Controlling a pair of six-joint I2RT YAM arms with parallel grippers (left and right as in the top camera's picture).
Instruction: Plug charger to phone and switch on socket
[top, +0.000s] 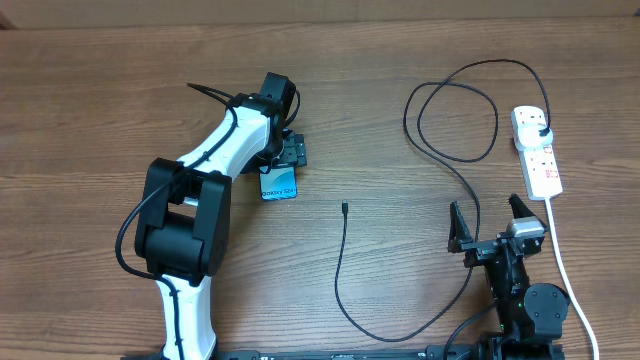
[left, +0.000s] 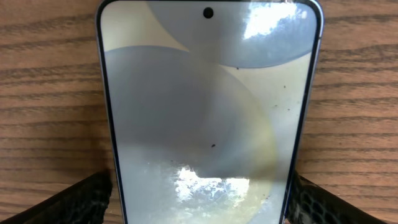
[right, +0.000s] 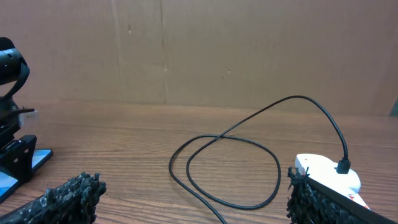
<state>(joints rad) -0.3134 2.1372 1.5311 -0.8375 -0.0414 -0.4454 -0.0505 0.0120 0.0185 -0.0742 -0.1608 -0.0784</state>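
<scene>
Wood-grain tabletop (top: 100, 100) all across the overhead view, with a plain brown board wall (right: 217, 50) behind it in the right wrist view. Upper centre-left, the left arm reaches out over the phone (top: 280, 188), which lies flat with only its blue end and the "Galaxy" lettering showing past the arm. In the left wrist view the phone (left: 199, 112) fills the frame, pale screen up. The left fingers (left: 81, 202) are spread, one just beside each long edge at the bottom corners; whether they touch the edges, I cannot tell. Over on the right of the overhead, the socket (top: 538, 160) lies white and oblong, red marks on top. The white plug (top: 541, 131) is seated in its upper end, and a thick white cord (top: 560, 260) runs down the right side. The charger (top: 339, 262) loops wide across the upper right, sweeps down to the bottom centre, then climbs to its connector tip (top: 344, 208). The tip lies loose mid-frame, apart from the phone. Lower right, the right fingers (top: 458, 230) stand wide apart over the black cable, holding nothing. From the right wrist, those fingers (right: 68, 199) frame the cable loop (right: 297, 97) and the socket (right: 323, 171) at the right edge.
</scene>
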